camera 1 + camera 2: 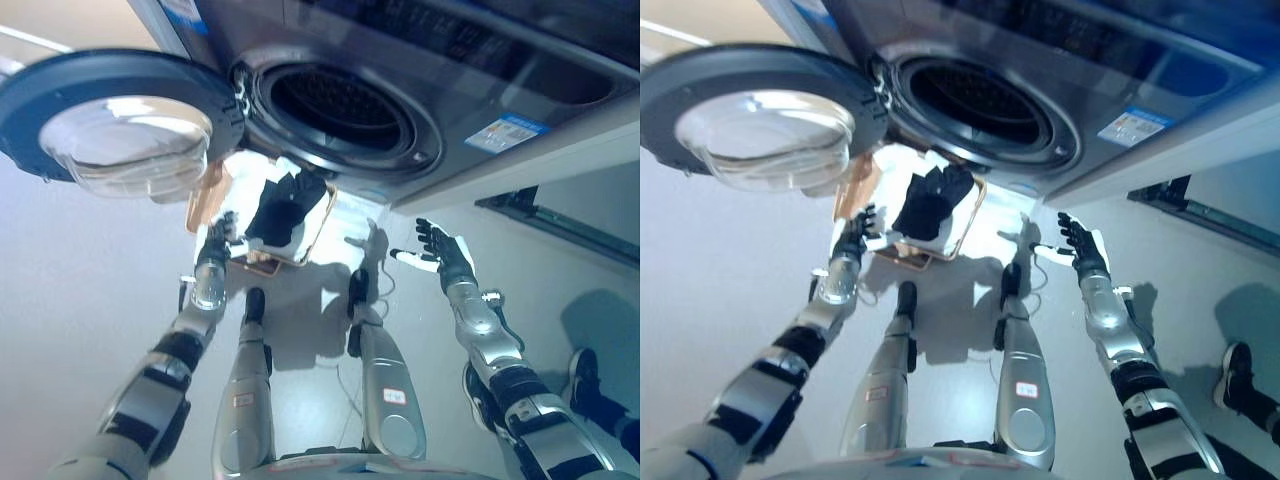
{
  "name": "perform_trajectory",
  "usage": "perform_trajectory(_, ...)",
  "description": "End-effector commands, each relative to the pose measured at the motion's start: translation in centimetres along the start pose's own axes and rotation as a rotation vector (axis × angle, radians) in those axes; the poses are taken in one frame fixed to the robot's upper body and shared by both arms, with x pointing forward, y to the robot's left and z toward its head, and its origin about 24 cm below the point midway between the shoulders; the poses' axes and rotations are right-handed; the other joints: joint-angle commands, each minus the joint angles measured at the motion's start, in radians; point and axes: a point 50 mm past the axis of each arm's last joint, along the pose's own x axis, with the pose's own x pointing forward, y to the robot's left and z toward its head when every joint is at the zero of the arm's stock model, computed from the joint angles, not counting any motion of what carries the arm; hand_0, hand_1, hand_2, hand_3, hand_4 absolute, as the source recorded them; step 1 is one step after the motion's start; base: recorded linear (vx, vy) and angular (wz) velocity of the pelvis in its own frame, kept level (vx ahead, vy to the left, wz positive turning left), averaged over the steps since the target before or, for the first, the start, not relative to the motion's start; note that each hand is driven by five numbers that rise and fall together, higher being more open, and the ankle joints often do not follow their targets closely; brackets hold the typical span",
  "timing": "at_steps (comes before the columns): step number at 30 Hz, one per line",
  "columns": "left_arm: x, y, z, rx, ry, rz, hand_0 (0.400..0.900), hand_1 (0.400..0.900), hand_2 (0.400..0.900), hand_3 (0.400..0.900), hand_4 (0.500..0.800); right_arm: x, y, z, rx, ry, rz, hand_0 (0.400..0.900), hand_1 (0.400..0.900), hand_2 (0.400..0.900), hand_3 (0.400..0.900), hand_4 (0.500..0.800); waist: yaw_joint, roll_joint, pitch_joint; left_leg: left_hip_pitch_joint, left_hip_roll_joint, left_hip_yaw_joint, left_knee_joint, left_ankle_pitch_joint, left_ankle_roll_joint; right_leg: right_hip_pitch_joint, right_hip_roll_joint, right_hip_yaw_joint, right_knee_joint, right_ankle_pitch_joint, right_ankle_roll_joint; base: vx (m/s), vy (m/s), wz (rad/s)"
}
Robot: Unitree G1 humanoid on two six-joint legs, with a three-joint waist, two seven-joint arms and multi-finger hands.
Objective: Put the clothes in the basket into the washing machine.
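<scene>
A front-loading washing machine [420, 90] stands ahead with its round door [120, 125] swung open to the left and its dark drum [335, 105] showing. Below the drum a tan basket [318, 228] sits on the floor with dark clothes [283, 212] and some white cloth in it. My left hand [218, 240] is at the basket's left rim, fingers spread beside it. My right hand [440, 252] is open and empty in the air, to the right of the basket.
The open door hangs over the floor at the left. A dark frame with a rail [560, 225] lies along the floor at the right. A person's shoe [585, 380] shows at the lower right.
</scene>
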Motion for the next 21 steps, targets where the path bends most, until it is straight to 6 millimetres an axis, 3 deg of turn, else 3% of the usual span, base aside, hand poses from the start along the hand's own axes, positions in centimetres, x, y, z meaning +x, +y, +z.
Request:
perform_trajectory(1, 2.1, 5.6, 1.8, 0.347, -0.096, 0.259, 0.9, 0.9, 0.9, 0.9, 0.8, -0.4, -0.5, 2.0, 0.002, -0.157, -0.057, 0.9, 0.9, 0.9, 0.9, 0.8, -0.021, -0.05, -0.032, -0.083, 0.013, 0.046, 0.106, -0.055, 0.026, -0.053, -0.062, 0.088, -0.038, 0.091, 0.083, -0.05, 0.037, -0.13)
perform_trajectory(2, 2.1, 5.6, 1.8, 0.347, -0.096, 0.26, 0.9, 0.9, 0.9, 0.9, 0.8, -0.3, -0.4, 2.0, 0.002, -0.157, -0.057, 0.9, 0.9, 0.9, 0.9, 0.8, -0.024, -0.051, -0.035, -0.087, 0.009, 0.045, 0.103, -0.05, 0.027, -0.057, -0.066, 0.087, -0.039, 0.093, 0.084, -0.06, 0.036, -0.27)
perform_trajectory(6, 3.3, 9.2, 4.0, 0.525, -0.106, 0.422, 0.9, 0.9, 0.9, 0.9, 0.8, -0.3, 0.2, 3.6, -0.001, -0.241, -0.039, 0.9, 0.9, 0.9, 0.9, 0.8, -0.069, -0.08, -0.011, -0.178, 0.012, 0.071, 0.182, -0.079, 0.031, -0.143, -0.057, 0.113, -0.047, 0.123, 0.094, -0.06, 0.052, -0.31)
perform_trajectory(17, 4.2, 12.2, 6.4, 0.475, -0.07, 0.541, 0.9, 0.9, 0.9, 0.9, 0.8, -1.1, -0.5, 6.9, 0.016, -0.412, -0.058, 0.9, 0.9, 0.9, 0.9, 0.8, -0.133, -0.095, 0.02, -0.376, 0.028, 0.082, 0.367, -0.153, 0.044, -0.335, -0.02, 0.155, 0.039, 0.118, 0.093, -0.03, 0.018, -0.17)
perform_trajectory(21, 4.4, 13.8, 8.4, 0.512, -0.106, 0.599, 0.9, 0.9, 0.9, 0.9, 0.8, -2.1, -1.9, 9.1, 0.014, -0.536, -0.097, 0.9, 0.9, 0.9, 0.9, 0.8, -0.162, -0.093, 0.022, -0.506, 0.033, 0.06, 0.458, -0.18, 0.047, -0.458, -0.009, 0.161, 0.125, 0.091, 0.091, -0.04, -0.023, 0.0)
